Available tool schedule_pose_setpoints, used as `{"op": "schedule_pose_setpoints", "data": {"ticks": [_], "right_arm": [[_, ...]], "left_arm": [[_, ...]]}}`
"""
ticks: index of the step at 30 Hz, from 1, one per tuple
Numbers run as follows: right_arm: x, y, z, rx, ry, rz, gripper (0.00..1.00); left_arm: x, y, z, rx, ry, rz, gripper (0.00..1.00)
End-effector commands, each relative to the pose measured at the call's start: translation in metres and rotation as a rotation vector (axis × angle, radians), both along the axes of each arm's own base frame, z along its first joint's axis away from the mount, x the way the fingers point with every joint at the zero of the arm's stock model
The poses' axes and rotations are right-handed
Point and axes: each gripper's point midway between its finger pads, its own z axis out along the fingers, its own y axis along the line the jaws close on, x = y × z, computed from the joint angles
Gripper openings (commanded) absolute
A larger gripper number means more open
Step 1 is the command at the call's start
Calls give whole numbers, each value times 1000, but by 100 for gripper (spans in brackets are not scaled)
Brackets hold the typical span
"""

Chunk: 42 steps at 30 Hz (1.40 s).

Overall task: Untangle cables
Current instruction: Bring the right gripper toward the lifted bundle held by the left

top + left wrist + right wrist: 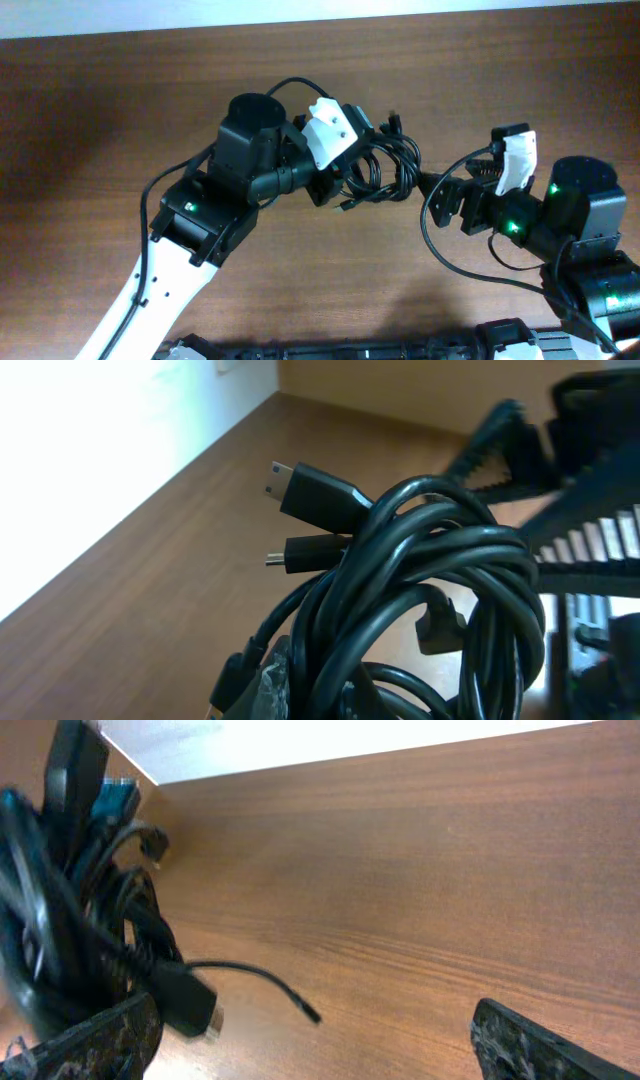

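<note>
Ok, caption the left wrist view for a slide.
Coiled black cables up close, two plug ends jutting out above the wooden table.

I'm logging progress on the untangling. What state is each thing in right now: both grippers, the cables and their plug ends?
left gripper: shut on the cables.
right gripper: open, beside the coil, holding nothing.
cables: tangled together in one coil.
plug ends: sticking out of the coil, plugged into nothing.
</note>
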Motion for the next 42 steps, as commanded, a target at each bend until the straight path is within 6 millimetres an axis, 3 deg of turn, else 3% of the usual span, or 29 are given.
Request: {"op": "schedule_pose_setpoints", "data": {"ticks": [1, 4, 10, 20, 23, 34, 42], "right_arm": [[-6, 10, 14, 4, -52, 76, 99], [-13, 20, 17, 1, -80, 162, 99], [-17, 19, 10, -22, -63, 174, 99], [-14, 21, 16, -15, -91, 182, 99], [-13, 23, 22, -6, -121, 195, 99], [-5, 23, 37, -7, -197, 190, 99], [-17, 41, 53, 59, -253, 314, 99]], "left_arm": [[-18, -6, 27, -65, -45, -95, 0], [-16, -6, 30, -72, -60, -91, 0], [4, 4, 29, -58, -54, 48, 0], [4, 1, 36, -101, -42, 46, 0], [-2, -2, 38, -112, -32, 7, 0], [-59, -20, 48, -197, 29, -335, 0], [-61, -20, 44, -190, 48, -341, 0]]}}
